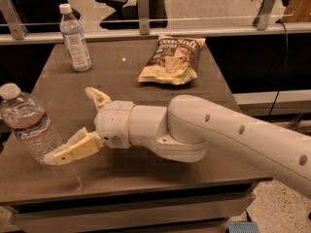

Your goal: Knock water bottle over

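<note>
The water bottle (29, 124), clear and ribbed with a white cap and a narrow red-white-blue label band, stands upright at the table's front left. My gripper (69, 124) reaches in from the right just beside it, its fingers spread open and empty. The near finger (73, 150) has its tip right at the bottle's lower part; I cannot tell if it touches. The far finger (98, 97) points toward the back, away from the bottle.
A slimmer bottle with a pale label (75, 38) stands at the table's back left. A brown chip bag (171, 59) lies at the back middle. The brown table (146, 188) ends close behind the water bottle on the left. A glass rail runs behind.
</note>
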You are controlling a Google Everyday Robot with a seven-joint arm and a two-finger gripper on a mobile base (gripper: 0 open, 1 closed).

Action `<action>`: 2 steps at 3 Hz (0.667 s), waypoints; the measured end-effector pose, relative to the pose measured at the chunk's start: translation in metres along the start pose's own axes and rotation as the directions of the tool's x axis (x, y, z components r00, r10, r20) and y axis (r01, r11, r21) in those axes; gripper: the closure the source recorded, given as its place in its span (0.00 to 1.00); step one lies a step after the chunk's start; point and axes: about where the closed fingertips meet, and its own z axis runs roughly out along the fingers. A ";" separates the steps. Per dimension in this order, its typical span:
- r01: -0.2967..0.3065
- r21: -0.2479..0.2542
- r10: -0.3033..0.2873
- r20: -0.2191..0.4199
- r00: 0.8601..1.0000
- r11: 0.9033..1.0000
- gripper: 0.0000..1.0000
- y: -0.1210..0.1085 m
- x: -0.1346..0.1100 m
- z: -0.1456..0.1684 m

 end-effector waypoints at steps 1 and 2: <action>-0.011 -0.013 0.011 0.028 1.000 1.000 0.00 0.011 -0.005 0.024; -0.028 -0.030 0.029 0.040 0.999 0.999 0.00 0.021 -0.003 0.045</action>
